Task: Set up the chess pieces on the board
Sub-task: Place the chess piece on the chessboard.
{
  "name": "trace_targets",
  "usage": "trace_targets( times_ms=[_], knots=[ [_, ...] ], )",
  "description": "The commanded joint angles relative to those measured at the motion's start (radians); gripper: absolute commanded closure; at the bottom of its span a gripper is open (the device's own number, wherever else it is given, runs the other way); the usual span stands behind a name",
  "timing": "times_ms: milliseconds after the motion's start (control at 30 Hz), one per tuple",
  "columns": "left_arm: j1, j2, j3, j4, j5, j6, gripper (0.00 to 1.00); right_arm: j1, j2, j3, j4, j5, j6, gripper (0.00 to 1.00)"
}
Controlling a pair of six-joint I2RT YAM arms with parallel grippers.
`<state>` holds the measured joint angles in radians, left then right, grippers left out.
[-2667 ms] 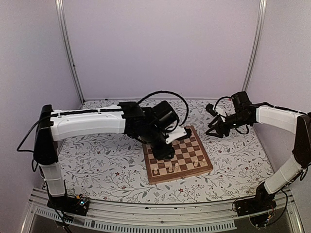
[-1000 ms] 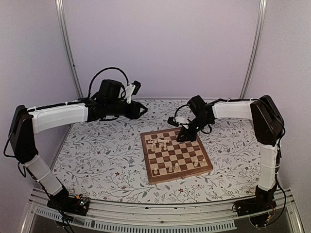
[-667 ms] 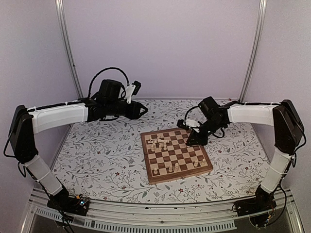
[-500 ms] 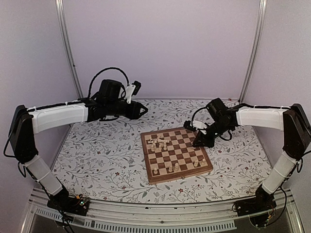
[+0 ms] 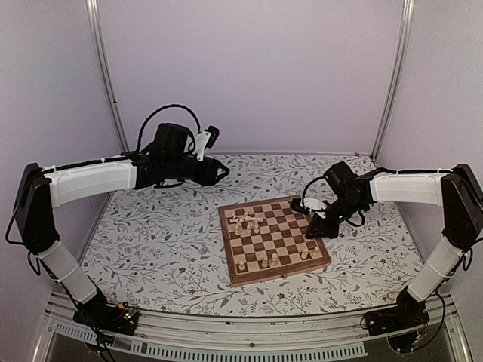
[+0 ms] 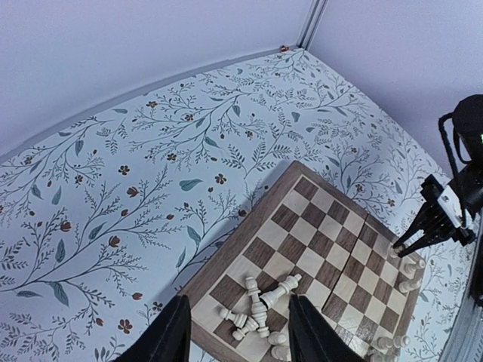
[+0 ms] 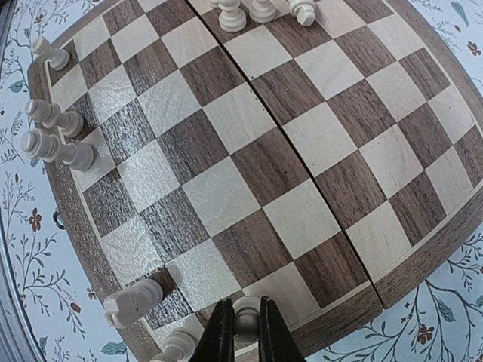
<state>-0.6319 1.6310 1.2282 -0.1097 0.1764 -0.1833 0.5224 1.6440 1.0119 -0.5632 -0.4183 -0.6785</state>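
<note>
Board (image 5: 278, 276) is sitting mid-bench (image 5: 151, 249): dark/tan checks, dark wood border. Cream chess pieces (image 5: 250, 222) are lying tumbled in a heap near its far-left corner, and others are standing along the near edge. Right wrist view is showing what the top view isn't: right gripper (image 7: 244, 335) is pinching an edge piece (image 7: 244, 311). Left gripper (image 6: 238, 339) is hovering high, fingers apart.

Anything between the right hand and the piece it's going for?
Nothing visible. The piece sits right between the right hand's fingers at the board's edge. The nearest other pieces lie off to one side, clear of them.
</note>
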Motion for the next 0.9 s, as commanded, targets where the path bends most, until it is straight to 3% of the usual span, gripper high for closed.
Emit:
trace_targets(
  times_ms=[0, 867],
  knots=[
    [0.005, -0.008, 0.028, -0.01, 0.003, 0.022, 0.53, -0.002, -0.027, -0.007, -0.034, 0.008, -0.021, 0.98],
    [0.003, 0.006, 0.033, -0.016, 0.014, 0.023, 0.53, -0.002, -0.004, -0.015, -0.051, -0.011, -0.041, 0.93]
  ],
)
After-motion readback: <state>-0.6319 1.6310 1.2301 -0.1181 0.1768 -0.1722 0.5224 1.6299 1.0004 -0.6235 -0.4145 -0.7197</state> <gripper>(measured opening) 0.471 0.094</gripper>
